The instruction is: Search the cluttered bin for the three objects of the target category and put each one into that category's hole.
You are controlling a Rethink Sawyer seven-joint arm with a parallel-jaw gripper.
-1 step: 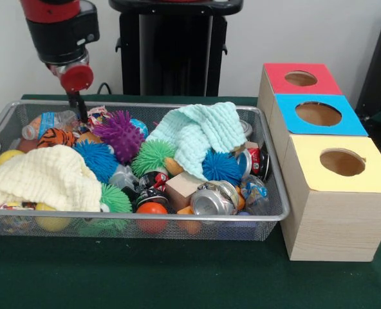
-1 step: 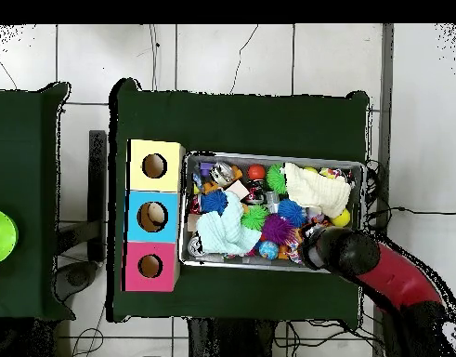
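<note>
Gripper dips into the far-left corner of the mesh bin, by the water bottle; cannot tell its opening or load. Targets likely buried under the cloths. Risk: snagging mesh or dragging clutter. Holed boxes stand right.

Robotics lab: green-clothed table, tiled floor, loose cables.

Green-cloth table — wire bin & 3-hole wooden box on it, just beside each other.
</note>
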